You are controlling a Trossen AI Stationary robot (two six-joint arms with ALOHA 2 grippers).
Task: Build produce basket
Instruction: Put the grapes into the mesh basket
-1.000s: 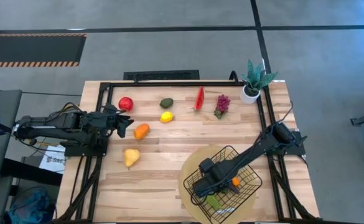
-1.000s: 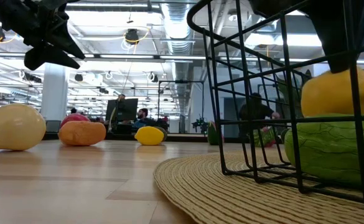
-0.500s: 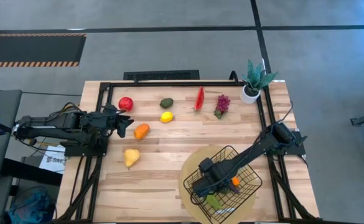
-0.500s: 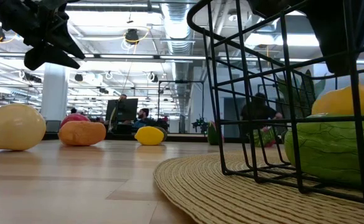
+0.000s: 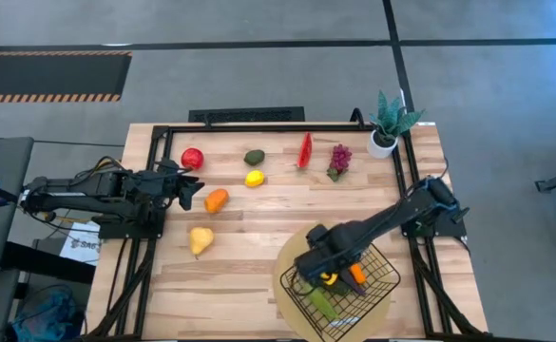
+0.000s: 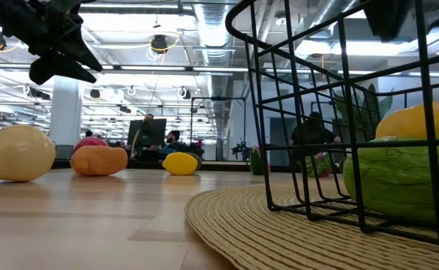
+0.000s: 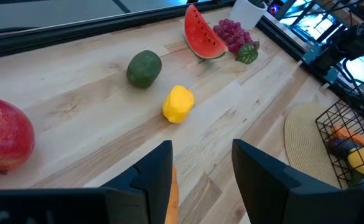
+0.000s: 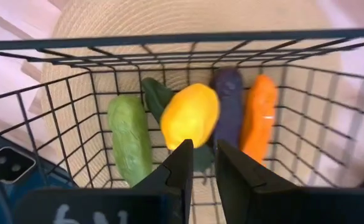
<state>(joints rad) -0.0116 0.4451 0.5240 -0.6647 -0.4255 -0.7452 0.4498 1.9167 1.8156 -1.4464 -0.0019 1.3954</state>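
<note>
Fingers of the right gripper [image 8: 200, 163] hang slightly apart, holding nothing, above the basket [image 5: 373, 258], where a lemon [image 8: 190, 116] lies; left gripper [image 7: 200, 163] fingers spread, empty.

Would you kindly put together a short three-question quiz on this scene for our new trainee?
1. True or false: the yellow toy lemon in the black wire-mesh basket lies beside an orange toy carrot.
2. Which item stands at the table's far right corner? A. small potted green plant B. red toy apple C. yellow toy pear
3. Fill in: the basket sits on a round woven tan ____.

Key: 1 false, a purple toy aubergine lies between them; 2 A; 3 mat.
</note>
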